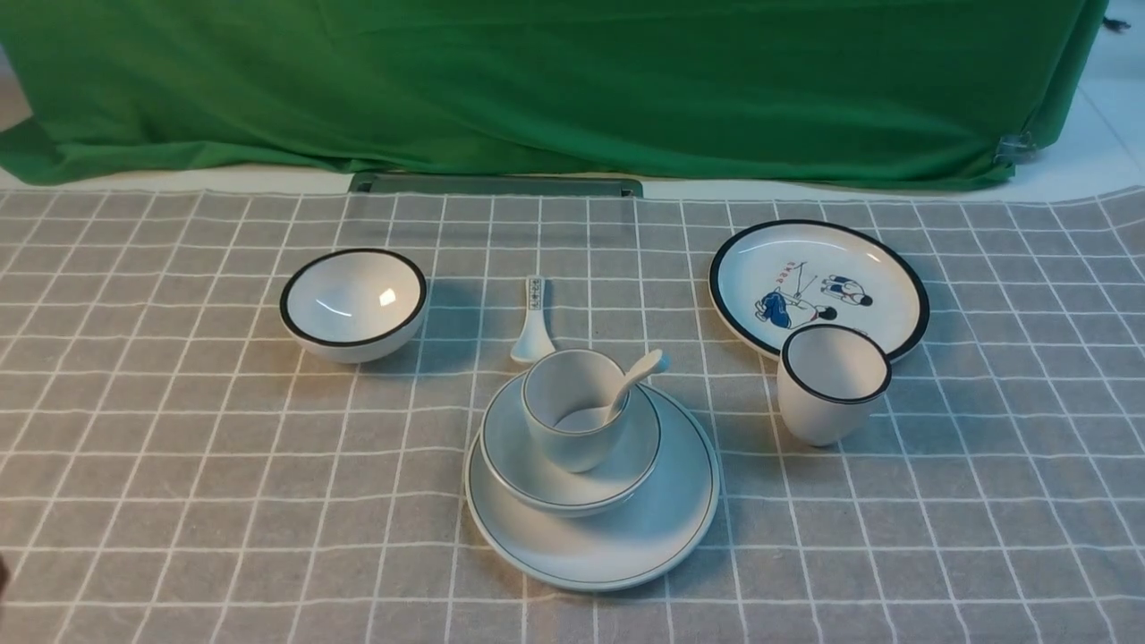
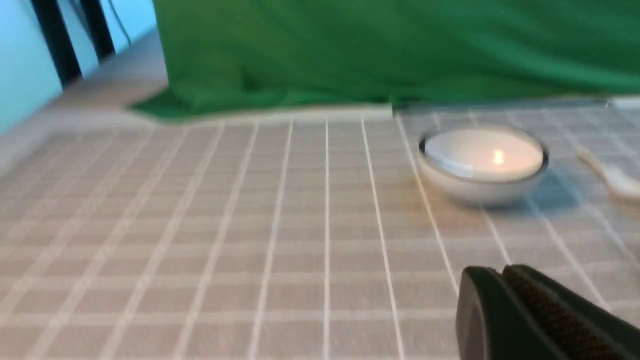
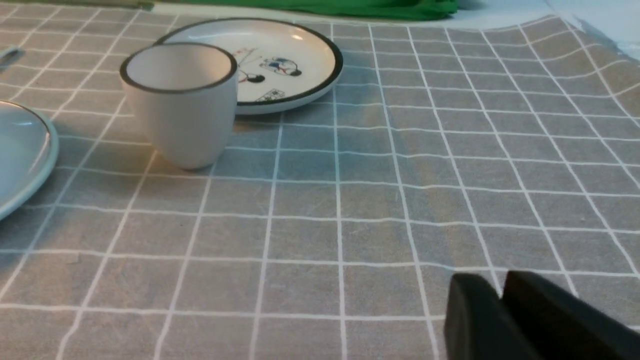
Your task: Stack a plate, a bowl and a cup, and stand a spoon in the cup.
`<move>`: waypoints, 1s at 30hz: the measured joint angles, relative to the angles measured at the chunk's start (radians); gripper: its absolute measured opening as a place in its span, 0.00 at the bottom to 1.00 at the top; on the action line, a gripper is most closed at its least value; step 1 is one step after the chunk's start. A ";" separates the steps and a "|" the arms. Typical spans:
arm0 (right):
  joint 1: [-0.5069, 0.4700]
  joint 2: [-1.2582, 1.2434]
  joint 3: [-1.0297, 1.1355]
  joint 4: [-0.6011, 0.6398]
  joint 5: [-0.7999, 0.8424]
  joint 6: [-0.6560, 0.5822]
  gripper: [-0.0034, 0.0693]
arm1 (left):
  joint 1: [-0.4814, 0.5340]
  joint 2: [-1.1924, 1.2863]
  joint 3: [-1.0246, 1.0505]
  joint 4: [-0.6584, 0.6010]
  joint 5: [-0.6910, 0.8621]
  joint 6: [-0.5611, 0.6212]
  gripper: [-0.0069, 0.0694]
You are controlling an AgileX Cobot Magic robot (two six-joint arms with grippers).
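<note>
Toward the tablecloth's (image 1: 179, 465) near edge, centred in the front view: plate (image 1: 626, 537), bowl (image 1: 537, 478), cup (image 1: 572, 407) stacked, spoon (image 1: 631, 380) leaning in cup, handle pointing up toward the far right corner. Left wrist view: left gripper (image 2: 505, 285) closed, empty. Right wrist view: right gripper (image 3: 500, 292) nearly closed, holding nothing.

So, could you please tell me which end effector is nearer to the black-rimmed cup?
Right. The right end effector sits over bare cloth with the black-rimmed cup close ahead of it. The left end effector faces the black-rimmed bowl on the table's far side.
</note>
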 joint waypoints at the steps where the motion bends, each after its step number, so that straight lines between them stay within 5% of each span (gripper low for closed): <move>1: 0.000 0.000 0.000 0.000 -0.001 0.000 0.23 | -0.005 -0.001 0.021 -0.018 0.007 -0.013 0.11; 10: 0.000 0.000 0.000 0.000 0.000 0.000 0.25 | -0.096 -0.001 0.036 -0.072 -0.032 -0.048 0.11; 30: 0.000 0.000 0.000 0.000 0.000 0.000 0.30 | -0.098 -0.001 0.036 -0.073 -0.032 -0.052 0.11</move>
